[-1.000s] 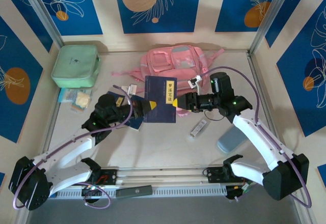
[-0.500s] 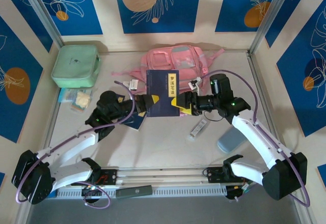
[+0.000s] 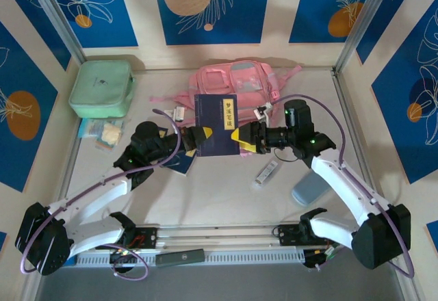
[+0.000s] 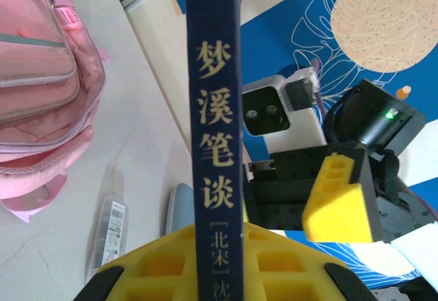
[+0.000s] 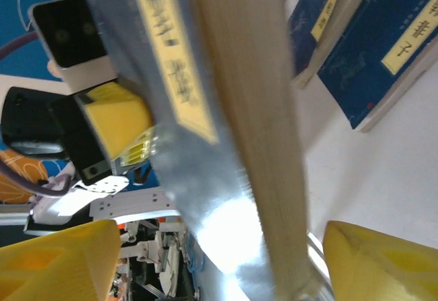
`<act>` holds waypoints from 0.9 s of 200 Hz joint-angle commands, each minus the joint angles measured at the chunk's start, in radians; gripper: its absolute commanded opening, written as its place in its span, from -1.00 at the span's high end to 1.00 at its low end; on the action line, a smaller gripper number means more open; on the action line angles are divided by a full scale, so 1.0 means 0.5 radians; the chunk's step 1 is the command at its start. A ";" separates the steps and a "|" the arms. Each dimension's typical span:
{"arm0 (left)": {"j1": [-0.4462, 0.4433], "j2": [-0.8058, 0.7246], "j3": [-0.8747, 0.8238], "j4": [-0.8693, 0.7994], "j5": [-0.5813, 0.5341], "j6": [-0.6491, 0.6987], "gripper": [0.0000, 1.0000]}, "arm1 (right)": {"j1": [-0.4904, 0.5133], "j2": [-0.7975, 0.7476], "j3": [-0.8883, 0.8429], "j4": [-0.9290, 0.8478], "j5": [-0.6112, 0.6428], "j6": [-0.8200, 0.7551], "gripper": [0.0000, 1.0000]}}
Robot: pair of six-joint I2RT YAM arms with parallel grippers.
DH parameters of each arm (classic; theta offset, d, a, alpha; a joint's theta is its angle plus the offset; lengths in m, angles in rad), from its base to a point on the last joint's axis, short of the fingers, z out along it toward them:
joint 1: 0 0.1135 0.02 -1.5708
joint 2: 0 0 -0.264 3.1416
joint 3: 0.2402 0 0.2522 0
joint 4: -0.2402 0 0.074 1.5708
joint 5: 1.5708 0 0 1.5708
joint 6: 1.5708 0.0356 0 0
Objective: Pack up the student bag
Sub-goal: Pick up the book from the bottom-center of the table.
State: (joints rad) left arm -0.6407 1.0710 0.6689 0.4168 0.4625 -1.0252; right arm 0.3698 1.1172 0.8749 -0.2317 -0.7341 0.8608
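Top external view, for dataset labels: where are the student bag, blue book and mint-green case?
student bag point(image 3: 236, 82), top external view, pink top panel.
blue book point(image 3: 215, 126), top external view, front cover.
mint-green case point(image 3: 102, 87), top external view, lid centre.

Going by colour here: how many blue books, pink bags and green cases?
Blue books: 3 (1 held, 2 lying flat)
Pink bag: 1
Green case: 1
Total: 5

Both arms bend inward, and their wrists face each other. The left gripper point(image 3: 200, 136) clamps a book point(image 3: 217, 120). The right gripper point(image 3: 241, 139) has its fingers spread on either side of it.
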 commanded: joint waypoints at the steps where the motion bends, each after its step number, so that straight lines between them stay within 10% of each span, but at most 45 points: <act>1: -0.051 -0.007 0.078 0.209 -0.016 -0.074 1.00 | 0.015 0.086 -0.015 0.011 -0.012 -0.011 -0.63; 46: -0.105 0.085 0.094 0.302 -0.035 -0.099 1.00 | 0.095 0.164 0.038 0.239 -0.158 0.100 -0.45; 112: -0.105 0.032 0.107 -0.098 -0.184 0.096 1.00 | -0.012 0.041 -0.081 0.314 -0.182 0.161 0.54; 180: -0.113 0.079 0.119 0.006 -0.132 0.042 1.00 | 0.056 0.124 -0.036 0.292 -0.145 0.103 0.64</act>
State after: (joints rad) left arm -0.6857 1.1053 0.6861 0.3786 0.3916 -1.0130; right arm 0.3832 1.1816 0.8360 -0.0891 -0.7883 0.9310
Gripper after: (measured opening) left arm 0.135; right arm 0.218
